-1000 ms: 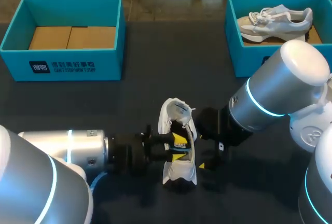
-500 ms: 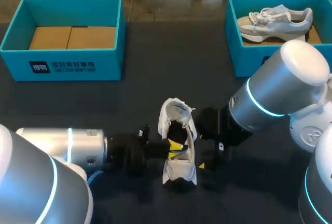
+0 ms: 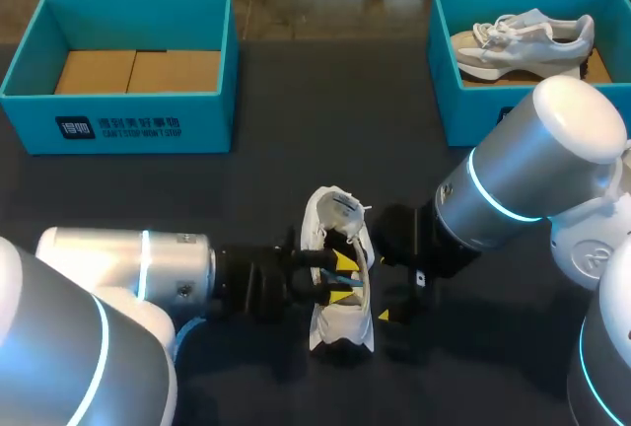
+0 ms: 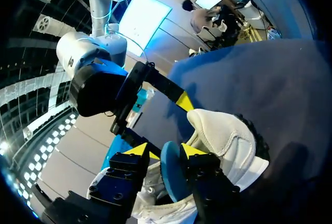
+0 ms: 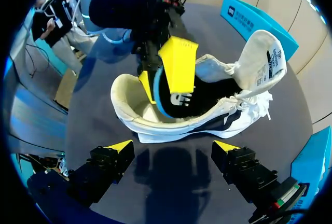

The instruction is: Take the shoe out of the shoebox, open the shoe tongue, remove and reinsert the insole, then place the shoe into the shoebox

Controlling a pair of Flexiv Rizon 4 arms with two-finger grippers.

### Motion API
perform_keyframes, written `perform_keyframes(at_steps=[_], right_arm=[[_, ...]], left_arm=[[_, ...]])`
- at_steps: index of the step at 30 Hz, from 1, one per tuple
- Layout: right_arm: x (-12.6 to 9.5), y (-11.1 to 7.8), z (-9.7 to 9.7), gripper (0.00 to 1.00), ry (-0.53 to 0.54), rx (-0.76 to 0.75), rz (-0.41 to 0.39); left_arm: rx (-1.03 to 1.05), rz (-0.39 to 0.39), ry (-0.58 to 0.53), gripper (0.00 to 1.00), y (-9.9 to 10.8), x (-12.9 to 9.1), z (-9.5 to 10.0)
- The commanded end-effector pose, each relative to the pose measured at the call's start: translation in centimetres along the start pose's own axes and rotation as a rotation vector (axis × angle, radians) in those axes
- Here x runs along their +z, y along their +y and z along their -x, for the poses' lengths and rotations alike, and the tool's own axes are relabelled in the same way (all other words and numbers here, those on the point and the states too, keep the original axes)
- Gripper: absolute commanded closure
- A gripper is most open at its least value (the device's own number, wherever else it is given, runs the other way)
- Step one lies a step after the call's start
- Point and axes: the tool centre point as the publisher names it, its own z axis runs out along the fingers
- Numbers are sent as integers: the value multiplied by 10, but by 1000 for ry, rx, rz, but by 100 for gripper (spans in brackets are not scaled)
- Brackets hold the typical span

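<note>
Insole grip, near edge of bench (image 3: 296, 170), about 6 o'clock: white shoe (image 3: 335, 325) lies on its sole with the opening up. The left hand (image 3: 342, 279) enters from the shoe's 9 o'clock, with both yellow tips down inside the collar. In the left wrist view the blue insole (image 4: 171, 175) stands on edge between those tips, pinched from both sides, so this hand is clenched on the insole. Judgement: this is the remove/reinsert step, insole partly raised out of the footbed. The tongue (image 5: 264, 53) is folded up and back, away from the opening, presumably to give the fingers room. It looks soft and padded, with a printed label on its inner face. The upper is pale mesh with slack white laces, the lining dark, the sole thick and foamy. The insole looks thin and flexible, likely to buckle if pushed. The right hand (image 5: 171, 145) waits at the shoe's 3 o'clock, just beside it. Its fingers are spread wide with nothing between them and clear of the sidewall, probably ready to steady the shoe. Farther off, at 10 o'clock, a rigid teal shoebox (image 3: 128, 128) shows only its brown cardboard floor and is probably the destination. At 2 o'clock a second shoebox (image 3: 473, 110) holds another pale shoe (image 3: 523, 41) sitting upright on its sole.
</note>
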Motion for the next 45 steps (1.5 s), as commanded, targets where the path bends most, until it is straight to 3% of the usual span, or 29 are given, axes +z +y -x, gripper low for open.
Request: perform_keyframes(at_steps=[1, 10, 20, 29, 31, 35, 40, 42, 45], right_arm=[[1, 0, -1, 0, -3, 1, 0], [1, 0, -1, 0, -3, 1, 0], [1, 0, -1, 0, -3, 1, 0], [-43, -36, 10, 0, 51, -19, 0], [-52, -44, 13, 0, 44, -19, 12], [-75, -60, 20, 0, 43, -22, -40], [-95, -76, 23, 0, 29, -7, -38], [-110, -91, 24, 0, 33, 9, -22], [-112, -93, 24, 0, 35, 14, -18]], left_arm=[[-13, 6, 53, 56, -9, -24, 6], [-60, -15, 136, 60, -17, -38, 17], [-45, -8, 354, 62, -10, -57, 24], [-1, -10, 536, 71, -6, -65, 45], [11, -15, 574, 69, -8, -66, 49], [29, -15, 674, 66, -10, -64, 56], [45, -9, 749, 71, -12, -61, 61], [59, -1, 818, 72, -13, -59, 65], [76, 9, 894, 73, -15, -57, 71]])
